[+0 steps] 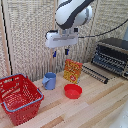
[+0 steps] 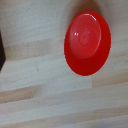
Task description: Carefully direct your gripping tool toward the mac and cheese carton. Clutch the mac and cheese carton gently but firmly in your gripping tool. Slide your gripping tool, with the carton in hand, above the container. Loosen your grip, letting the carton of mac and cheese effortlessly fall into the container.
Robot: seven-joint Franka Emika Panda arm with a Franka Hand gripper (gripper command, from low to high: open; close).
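In the exterior view my gripping tool (image 1: 60, 54) hangs in the air above the wooden table, its two dark fingers spread apart and empty, so it is open. The mac and cheese carton (image 1: 73, 71) stands upright below it and slightly toward the exterior view's right, well apart from the fingers. The container, a red basket (image 1: 19, 97) with a blue-grey rim, sits at the exterior view's left near the front edge. The wrist view doesn't show the carton, only a dark sliver of something at its left edge besides the table and a red bowl.
A blue mug (image 1: 49, 80) stands just left of the carton. A small red bowl (image 1: 73, 91) lies in front of it and fills much of the wrist view (image 2: 88, 43). A toaster oven (image 1: 112, 56) sits at the back right. A slatted wall runs behind.
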